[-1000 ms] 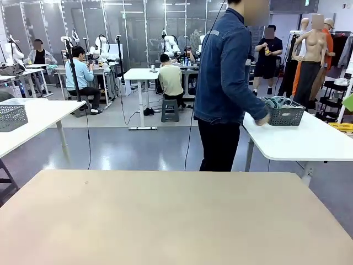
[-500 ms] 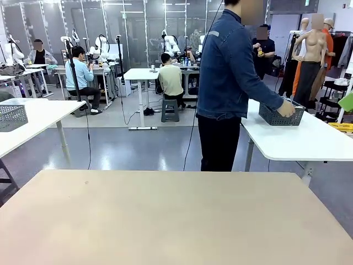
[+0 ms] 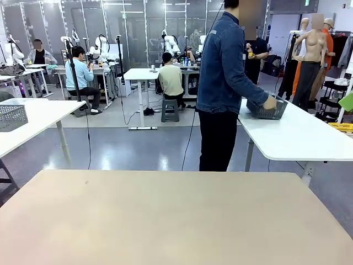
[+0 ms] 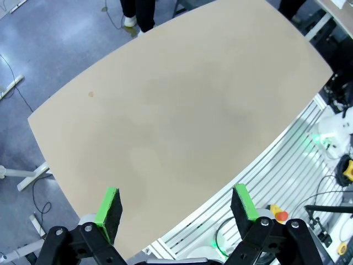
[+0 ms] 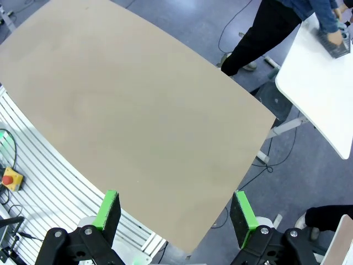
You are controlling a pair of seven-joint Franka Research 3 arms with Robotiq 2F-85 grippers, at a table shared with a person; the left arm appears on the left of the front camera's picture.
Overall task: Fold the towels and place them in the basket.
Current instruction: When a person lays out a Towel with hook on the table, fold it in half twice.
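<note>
Front view, person's hand (image 3: 269, 102) gripping one basket (image 3: 266, 110) beyond the beige table (image 3: 165, 221), wrist views, left gripper (image 4: 177, 207), right gripper (image 5: 175, 212), both agape above it.

Black and green, and blue denim

Both the left gripper (image 4: 176, 190) and the right gripper (image 5: 174, 194) are black, with bright green pads (image 4: 108, 207) on the fingers and silver screws (image 4: 265, 222) at the joints. The person (image 3: 223, 72) wears a dark blue denim jacket (image 3: 223, 58) and black trousers (image 3: 218, 141).
</note>
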